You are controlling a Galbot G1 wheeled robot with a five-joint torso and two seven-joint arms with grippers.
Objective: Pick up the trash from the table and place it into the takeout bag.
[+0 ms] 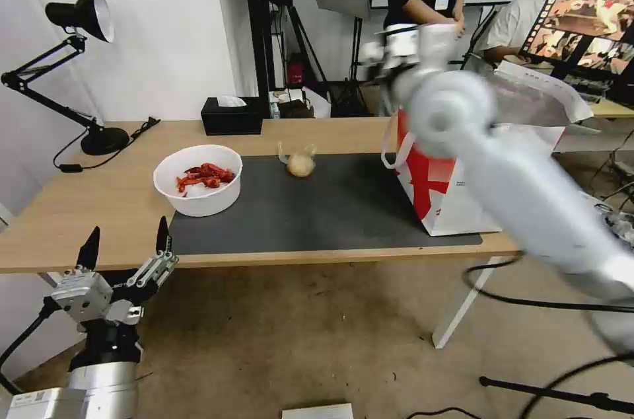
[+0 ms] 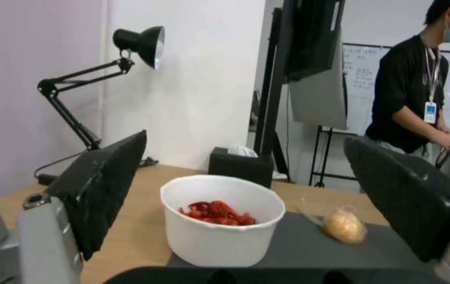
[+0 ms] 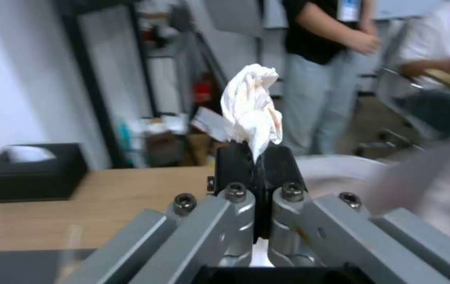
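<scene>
On the table [image 1: 99,207], a white bowl of red crayfish shells [image 1: 198,180] [image 2: 222,221] sits at the left edge of the dark-grey mat [image 1: 317,207]. A clear-wrapped yellowish ball [image 1: 299,163] [image 2: 344,228] lies at the mat's far edge. The red-and-white takeout bag [image 1: 456,194] stands open on the mat's right end. My right gripper [image 1: 396,49] [image 3: 256,157] is raised near the bag's far left corner, shut on a crumpled white tissue [image 3: 251,106]. Open and holding nothing, my left gripper [image 1: 127,234] [image 2: 245,138] hangs low before the table's front edge, facing the bowl.
A black tissue box [image 1: 231,116] [image 2: 240,165] [image 3: 30,171] sits at the table's far edge. A black desk lamp [image 1: 79,75] stands at the far left corner, its cable trailing on the wood. Cables lie on the floor at the right.
</scene>
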